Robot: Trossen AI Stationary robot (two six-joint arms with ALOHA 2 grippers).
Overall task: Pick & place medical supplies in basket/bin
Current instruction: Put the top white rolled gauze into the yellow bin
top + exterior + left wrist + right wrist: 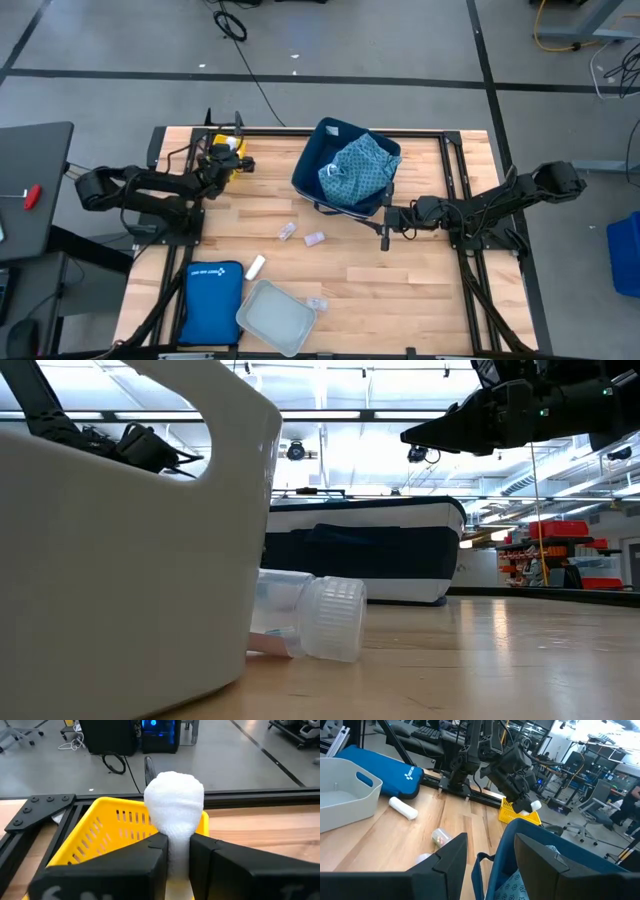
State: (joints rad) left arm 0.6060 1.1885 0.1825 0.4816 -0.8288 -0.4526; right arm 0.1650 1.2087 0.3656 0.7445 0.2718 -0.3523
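Left pincer point(177, 852) clamped on white gauze roll point(174, 807), poised over yellow bin point(95, 832), right pincer point(490, 855) parted beside navy bin point(530, 840)

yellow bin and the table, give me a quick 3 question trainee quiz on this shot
1. True or false: the left tool grips a white gauze roll over the yellow bin.
2. What lies in the navy bin? A) teal patterned cloth B) blue zip pouch C) nothing
3. Fill in: the right tool straddles the navy bin's ____.

Key: 1 true; 2 A; 3 rim.
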